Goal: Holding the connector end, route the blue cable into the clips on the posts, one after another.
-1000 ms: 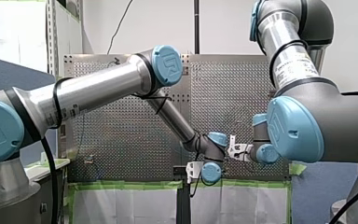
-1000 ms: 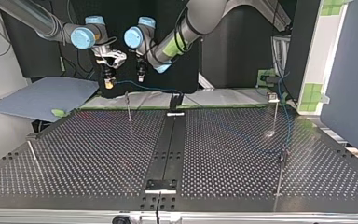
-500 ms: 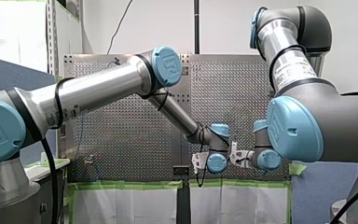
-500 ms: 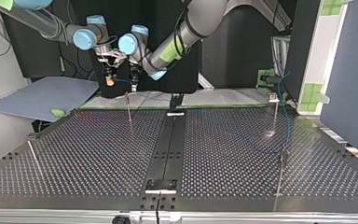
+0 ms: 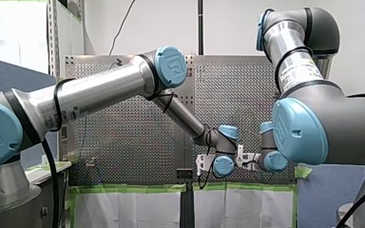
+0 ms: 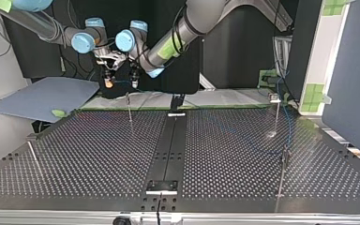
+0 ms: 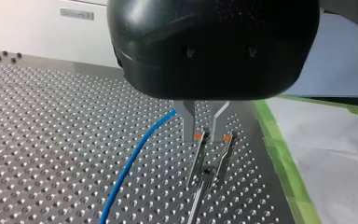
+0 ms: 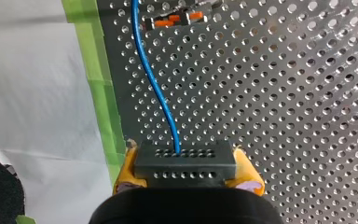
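Blue cable [image 8: 154, 79] leaves the dark, perforated block connector [image 8: 185, 163] pinched in my right gripper [image 8: 186, 173]; my left gripper [image 7: 203, 134] holds its metal jaws slightly spread.

The blue cable [image 8: 156, 88] has a smooth, glossy plastic jacket. The connector [image 8: 185, 164], between the pads [image 8: 127, 170] of the right gripper [image 8: 185, 171], is matt dark plastic. The table [image 8: 284, 93] beneath is perforated metal with a dull sheen.

My left arm [image 5: 100, 90] stretches across the face of the perforated table [image 5: 123, 142], its blue-capped wrist low near the table's middle. My right arm [image 5: 323, 123] bends down at the table's right side, its wrist just beside the other. Green tape [image 5: 123, 188] lines the table's lower edge.
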Controlling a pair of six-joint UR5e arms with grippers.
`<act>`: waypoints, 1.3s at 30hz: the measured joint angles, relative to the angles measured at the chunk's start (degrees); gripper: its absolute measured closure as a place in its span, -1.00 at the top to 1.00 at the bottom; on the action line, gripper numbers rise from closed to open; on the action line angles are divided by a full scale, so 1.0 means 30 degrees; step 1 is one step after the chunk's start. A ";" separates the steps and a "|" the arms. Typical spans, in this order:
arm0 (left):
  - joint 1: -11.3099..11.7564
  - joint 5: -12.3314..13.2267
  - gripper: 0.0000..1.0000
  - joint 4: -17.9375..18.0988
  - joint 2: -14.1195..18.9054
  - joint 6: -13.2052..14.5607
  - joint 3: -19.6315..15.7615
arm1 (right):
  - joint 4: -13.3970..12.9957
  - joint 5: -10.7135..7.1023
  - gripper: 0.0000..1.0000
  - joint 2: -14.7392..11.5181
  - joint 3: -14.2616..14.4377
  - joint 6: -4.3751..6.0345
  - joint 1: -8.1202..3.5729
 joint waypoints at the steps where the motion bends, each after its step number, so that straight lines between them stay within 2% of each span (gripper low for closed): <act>1: -0.0035 -0.0008 -0.61 -0.0042 -0.0002 0.0047 -0.0001 | 0.0003 0.0000 -1.00 0.0001 -0.0031 0.0005 -0.0050; 10: -0.0369 -0.0023 -0.61 -0.0248 -0.0001 0.0187 0.0004 | -0.0114 0.0004 -1.00 0.0017 -0.0077 0.0024 -0.0562; 22: -0.0947 -0.0252 -0.61 -0.0293 -0.0007 0.0194 0.0000 | -0.0473 0.0041 -1.00 0.0084 -0.0136 -0.0033 -0.0730; 26: -0.1189 -0.0873 -0.36 -0.0474 -0.0023 0.0325 -0.0015 | -0.0528 0.0025 -1.00 0.0135 -0.0139 -0.0004 -0.0762; 27: -0.1206 -0.1086 -0.36 -0.0587 -0.0025 0.0339 -0.0018 | -0.0549 0.0015 -1.00 0.0149 -0.0145 0.0030 -0.0785; 28: -0.1199 -0.1242 -0.20 -0.0696 -0.0022 0.0338 -0.0020 | -0.0570 -0.0023 -1.00 0.0160 -0.0169 0.0107 -0.0829; 29: -0.1181 -0.1401 -0.12 -0.0824 -0.0017 0.0332 -0.0021 | -0.0572 -0.0076 -1.00 0.0164 -0.0201 0.0176 -0.0875; 34: -0.1045 -0.2272 0.04 -0.1621 -0.0012 0.0217 -0.0025 | -0.0475 -0.0513 -1.00 0.0174 -0.0483 0.0468 -0.1228; 39: -0.1150 -0.3079 0.10 -0.2005 -0.0010 0.0130 -0.0024 | -0.0431 -0.0997 -1.00 0.0197 -0.0719 0.0530 -0.1431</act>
